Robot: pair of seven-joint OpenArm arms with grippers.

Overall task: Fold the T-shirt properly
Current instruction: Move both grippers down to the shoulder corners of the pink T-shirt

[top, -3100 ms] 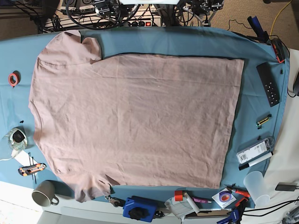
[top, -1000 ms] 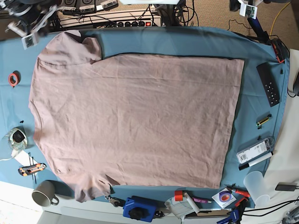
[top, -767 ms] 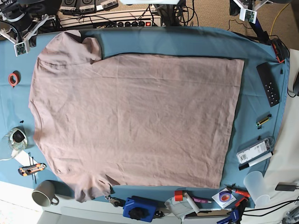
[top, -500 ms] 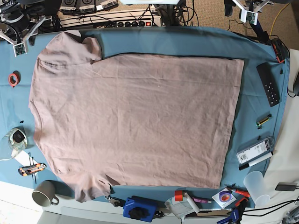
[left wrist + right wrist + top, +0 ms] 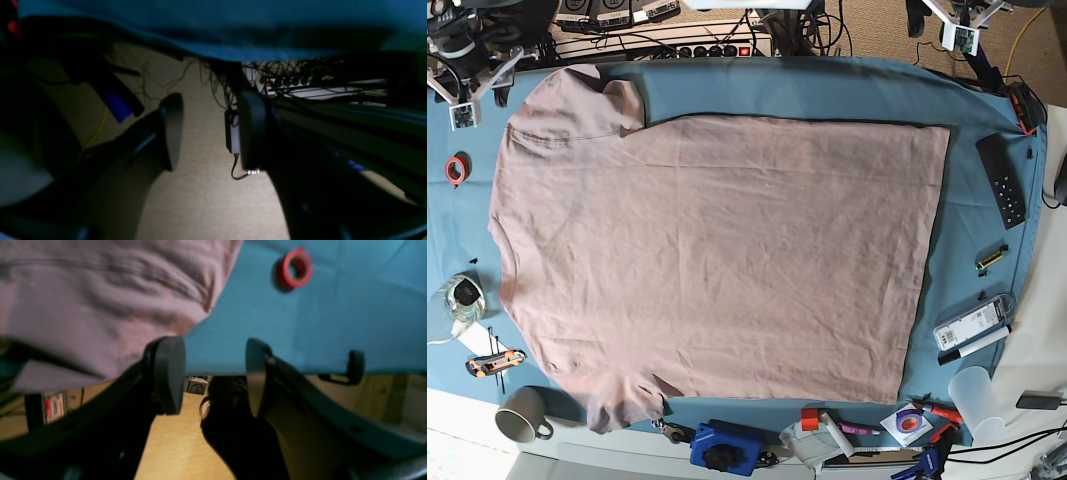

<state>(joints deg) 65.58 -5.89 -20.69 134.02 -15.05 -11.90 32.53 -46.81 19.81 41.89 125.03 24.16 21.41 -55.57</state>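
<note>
The big, soft, dusty pink cotton T-shirt (image 5: pixel 712 255) is being shown spread flat on the counter, on the teal-blue cloth (image 5: pixel 827 90). No fold has been made yet. It is likely light and floppy, so its edges and sleeves are best pinched. The left gripper (image 5: pixel 208 131) and right gripper (image 5: pixel 215 375) are being held with fingers apart, empty. A red tape ring (image 5: pixel 295 269) is lying nearby.

Your left gripper (image 5: pixel 206 130) hangs with its two dark pads (image 5: pixel 175 130) parted and nothing between them. Below it you see beige floor (image 5: pixel 206 200), a tangle of cables (image 5: pixel 230 83) and a power strip (image 5: pixel 300 85). The blue cloth edge (image 5: pixel 233 50) runs across the top.
</note>
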